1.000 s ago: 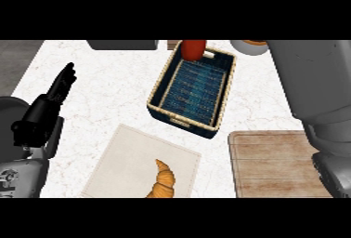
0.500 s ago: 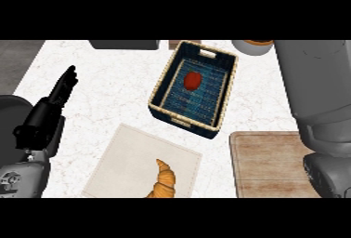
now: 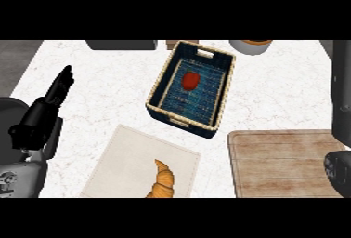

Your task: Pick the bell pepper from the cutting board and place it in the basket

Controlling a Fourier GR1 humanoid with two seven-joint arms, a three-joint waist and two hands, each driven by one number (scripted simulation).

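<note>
Croissant [image 3: 162, 181] lies nearest on a pale mat [image 3: 130, 153]; the cutting board [image 3: 288, 162] beside it holds no pepper; left hand [image 3: 44, 116] rests at the table's [image 3: 103, 83] left, fingers straight, holding nothing; right hand [image 3: 339, 169], cropped, cannot be told; farther off, the bell pepper [image 3: 190, 80] sits inside the basket [image 3: 226, 93]; arms should clear without nudging it.

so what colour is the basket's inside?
The basket is dark blue inside, with a tan rim; head view.

The bell pepper [image 3: 190, 80] lies inside the basket [image 3: 184, 122]; left hand [image 3: 41, 118] open nearby.
</note>
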